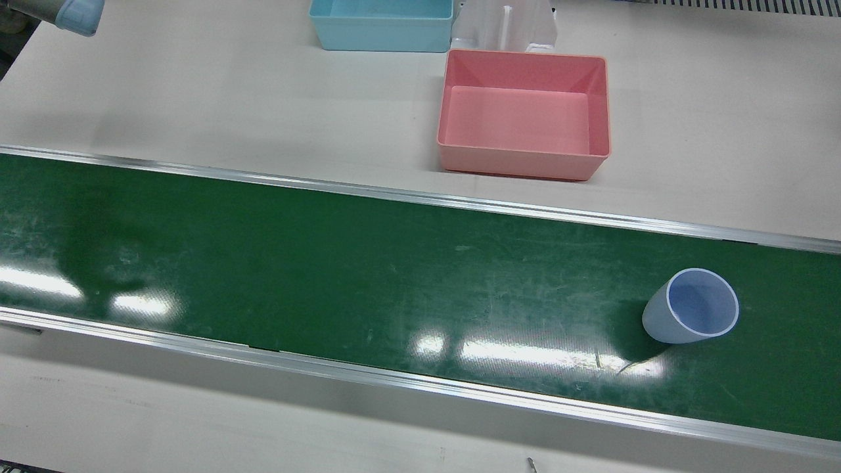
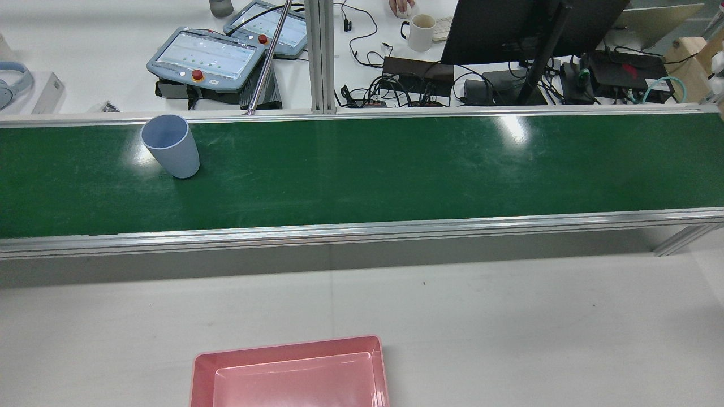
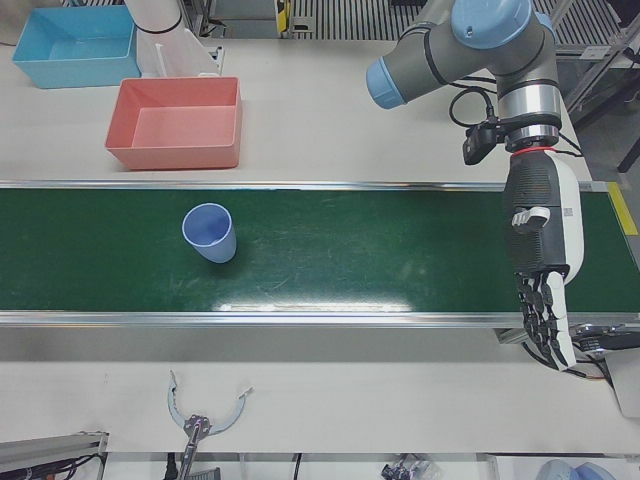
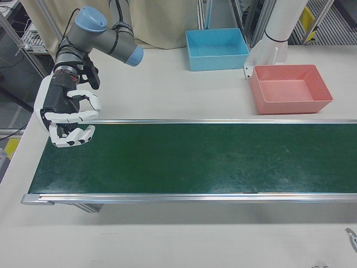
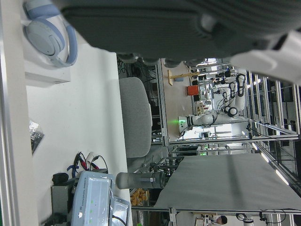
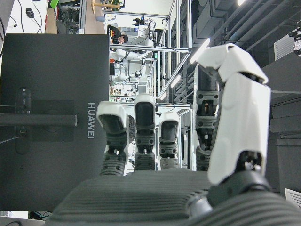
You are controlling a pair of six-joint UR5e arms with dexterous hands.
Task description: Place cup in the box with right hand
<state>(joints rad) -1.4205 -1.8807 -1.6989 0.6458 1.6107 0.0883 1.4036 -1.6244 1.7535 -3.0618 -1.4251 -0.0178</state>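
Note:
A pale blue cup (image 1: 690, 305) stands upright on the green conveyor belt (image 1: 328, 263), also visible from behind (image 2: 169, 146) and in the left-front view (image 3: 210, 232). The empty pink box (image 1: 523, 164) sits on the white table just behind the belt (image 3: 175, 150) (image 4: 287, 106). My right hand (image 4: 67, 114) hovers over the belt's far opposite end, fingers loosely curled around nothing, well away from the cup. My left hand (image 3: 540, 275) hangs at the other belt end, fingers stretched forward and empty. The right-front view does not show the cup.
A blue bin (image 1: 381, 39) and a white pedestal (image 1: 502, 26) stand behind the pink box. Beyond the belt, the rear view shows teach pendants (image 2: 206, 59), a monitor (image 2: 509, 28), cables and a mug (image 2: 421, 31). Aluminium rails (image 1: 420, 197) edge the belt.

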